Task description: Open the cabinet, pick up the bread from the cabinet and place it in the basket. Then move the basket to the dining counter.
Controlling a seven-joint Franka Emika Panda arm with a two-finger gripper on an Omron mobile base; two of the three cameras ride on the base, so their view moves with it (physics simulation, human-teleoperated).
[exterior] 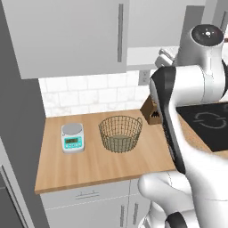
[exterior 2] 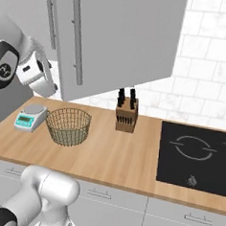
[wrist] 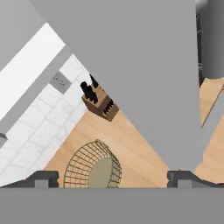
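Along the counter's (exterior: 107, 171) back edge: a scale (exterior: 72, 137) toward the left end, a knife block (exterior 2: 126, 114) beside the hob (exterior 2: 198, 157); bare wood is left along the front edge. Gripper (wrist: 113, 177): raised above the basket (exterior: 120, 133), fingers spread wide, nothing held. Cabinet (exterior 2: 116, 38): door swung out. Basket: mid-counter, no contents seen. Bread: cannot be made out.

The basket (exterior: 120, 133) is sitting on the wood counter (exterior: 89, 162), with a kitchen scale (exterior: 72, 137) lying just beside it at nine o'clock. A knife block (exterior: 151, 113) is standing at two o'clock, partly behind the arm. The cabinet (exterior: 71, 35) is hanging overhead.
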